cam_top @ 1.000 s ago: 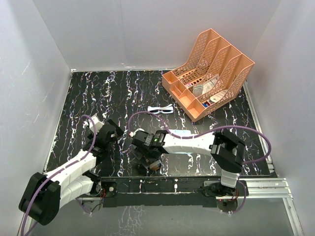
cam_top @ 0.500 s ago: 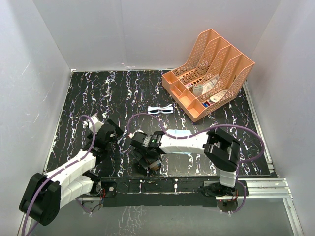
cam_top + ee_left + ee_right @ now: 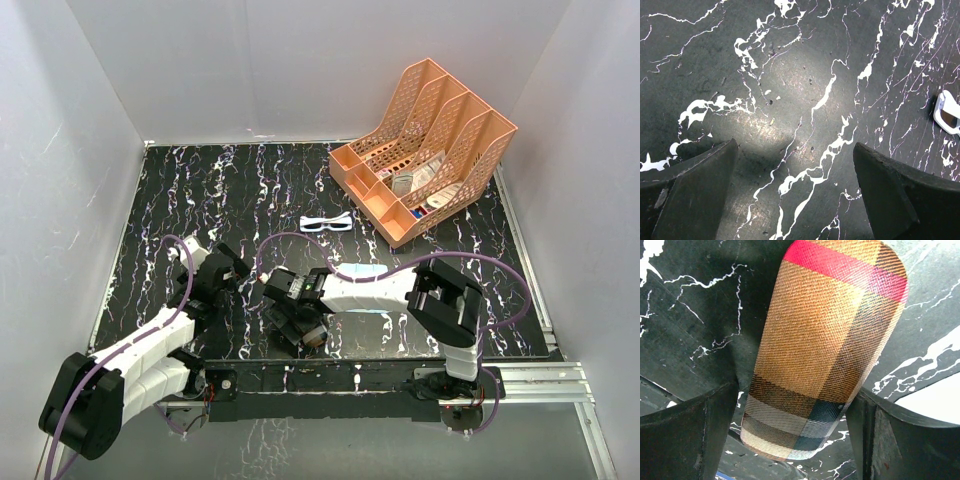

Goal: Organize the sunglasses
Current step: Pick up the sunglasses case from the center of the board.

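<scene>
Sunglasses (image 3: pixel 327 222): one pair, white frame with dark brownish lenses, lying flat on the black marbled surface (image 3: pixel 200 190) just toward 12 o'clock of the centre in the top view, untouched by either arm. One orange slotted organizer (image 3: pixel 425 150) stands at 2 o'clock from the pair, close beside it but not touching; its compartments hold small items too small to identify. Two arms are present. The left end effector (image 3: pixel 222 272) sits at 8 o'clock from the sunglasses, well apart from them; in its wrist view the left end effector (image 3: pixel 795 146) is spread wide over bare surface and grips nothing, and one corner of the white frame (image 3: pixel 947 112) shows at the 3 o'clock edge of that view. The right end effector (image 3: pixel 300 320) sits at 7 o'clock from the sunglasses, near the front edge. In its wrist view the right end effector (image 3: pixel 792 392) is spread wide and straddles one brown plaid case (image 3: pixel 830 340), one finger on each long side; whether the pads touch the case cannot be determined. One light blue cloth (image 3: pixel 368 271) lies under the right forearm, mostly covered.
</scene>
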Robot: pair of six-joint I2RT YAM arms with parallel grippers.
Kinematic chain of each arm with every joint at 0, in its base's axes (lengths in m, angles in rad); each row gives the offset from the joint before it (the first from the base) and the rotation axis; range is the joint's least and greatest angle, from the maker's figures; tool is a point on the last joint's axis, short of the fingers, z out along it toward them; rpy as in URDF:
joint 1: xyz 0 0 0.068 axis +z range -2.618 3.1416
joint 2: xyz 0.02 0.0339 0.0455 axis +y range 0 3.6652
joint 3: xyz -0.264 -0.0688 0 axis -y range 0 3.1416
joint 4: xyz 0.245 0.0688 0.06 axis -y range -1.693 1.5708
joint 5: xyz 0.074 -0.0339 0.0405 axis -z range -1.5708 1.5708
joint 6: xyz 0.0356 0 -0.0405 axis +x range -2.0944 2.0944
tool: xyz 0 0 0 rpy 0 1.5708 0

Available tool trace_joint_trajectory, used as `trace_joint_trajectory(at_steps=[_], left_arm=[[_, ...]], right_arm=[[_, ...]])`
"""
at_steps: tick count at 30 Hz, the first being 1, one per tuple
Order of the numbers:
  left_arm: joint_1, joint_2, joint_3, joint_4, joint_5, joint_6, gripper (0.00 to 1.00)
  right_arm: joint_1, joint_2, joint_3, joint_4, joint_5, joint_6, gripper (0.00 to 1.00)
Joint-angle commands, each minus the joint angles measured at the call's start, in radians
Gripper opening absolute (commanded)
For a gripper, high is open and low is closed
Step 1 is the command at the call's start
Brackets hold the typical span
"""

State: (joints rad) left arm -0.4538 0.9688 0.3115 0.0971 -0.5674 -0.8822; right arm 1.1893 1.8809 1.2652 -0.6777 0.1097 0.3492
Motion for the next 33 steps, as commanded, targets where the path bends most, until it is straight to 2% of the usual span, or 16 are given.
trace_joint_trajectory(at_steps=[1, 13, 18, 24, 26, 28, 32, 33], left_arm=[[0.007, -0.009, -0.011, 0.007, 0.004, 0.005, 0.99], [0.009, -0.019, -0.014, -0.001, 0.003, 0.004, 0.98], [0.010, -0.018, -0.012, -0.002, 0.004, 0.005, 0.98], [0.010, -0.017, -0.012, -0.002, 0.004, 0.003, 0.98], [0.010, -0.016, -0.011, -0.003, 0.004, 0.003, 0.98], [0.010, -0.016, -0.009, -0.003, 0.004, 0.003, 0.98], [0.011, -0.013, -0.008, -0.002, 0.004, 0.003, 0.98], [0.010, -0.013, -0.007, -0.002, 0.004, 0.003, 0.98]], right_arm=[[0.004, 0.019, 0.040, 0.026, -0.028, -0.010, 0.84], [0.003, 0.040, 0.021, 0.044, -0.046, -0.013, 0.84], [0.001, 0.045, 0.011, 0.047, -0.056, -0.012, 0.80], [-0.003, 0.051, 0.015, 0.039, -0.059, -0.013, 0.59], [-0.003, 0.054, 0.018, 0.037, -0.061, -0.013, 0.49], [-0.003, 0.060, 0.020, 0.034, -0.062, -0.013, 0.38], [-0.003, 0.069, 0.025, 0.029, -0.063, -0.011, 0.01], [-0.003, 0.069, 0.025, 0.027, -0.064, -0.012, 0.00]])
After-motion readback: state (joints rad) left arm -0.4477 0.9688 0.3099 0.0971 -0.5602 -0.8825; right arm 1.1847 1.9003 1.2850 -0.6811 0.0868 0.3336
